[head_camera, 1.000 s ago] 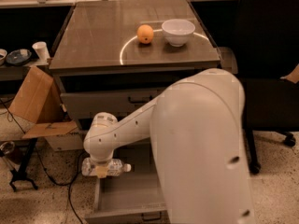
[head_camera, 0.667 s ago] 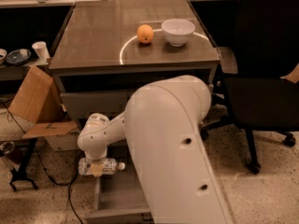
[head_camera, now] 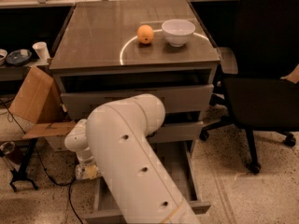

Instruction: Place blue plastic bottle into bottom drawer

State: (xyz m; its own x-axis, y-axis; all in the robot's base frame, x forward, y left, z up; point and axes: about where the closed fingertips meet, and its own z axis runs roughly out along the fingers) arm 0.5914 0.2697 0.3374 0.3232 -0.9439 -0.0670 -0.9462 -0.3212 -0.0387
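One camera, high and near before the drawer cabinet [head_camera: 135,45], tilted down onto it, gripper [head_camera: 87,171] low at cabinet's front left.

Speckled floor [head_camera: 236,192], dim warm lighting.
Black office chair [head_camera: 266,92] at right; cardboard box [head_camera: 32,97] and paper cup [head_camera: 41,50] at left.

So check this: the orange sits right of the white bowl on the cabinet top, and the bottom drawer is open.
One thing is wrong: the camera view shows the orange left of the white bowl, not right. The bottom drawer is open, and the gripper hangs by its left edge.
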